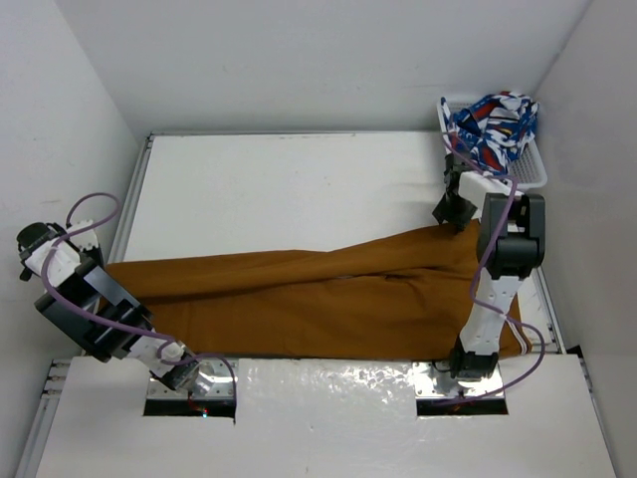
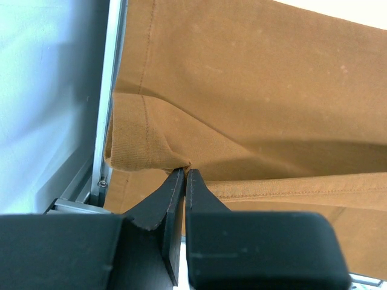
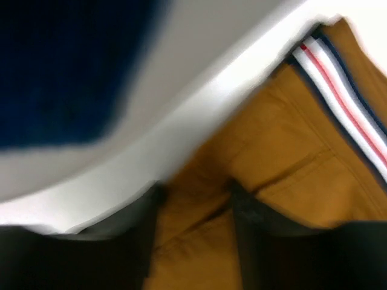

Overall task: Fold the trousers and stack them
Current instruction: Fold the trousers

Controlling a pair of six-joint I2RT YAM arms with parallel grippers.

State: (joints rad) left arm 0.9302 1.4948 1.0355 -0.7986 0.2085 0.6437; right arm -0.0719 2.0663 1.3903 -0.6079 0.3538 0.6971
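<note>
Seen from above, with the middle of the table as the dial, the board from 10 to 1 o'clock is bare, open to a gripper as far as the back wall. A white basket heaped with patterned cloth blocks the corner at 2 o'clock. The trousers lie flat from 8 through 6 to 4 o'clock. The right arm stands over them at 4, and the left arm crowds the table edge at 8, close to the side wall.

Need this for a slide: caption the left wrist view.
Left claw pinched shut on a hem fold of the mustard trousers.
</note>
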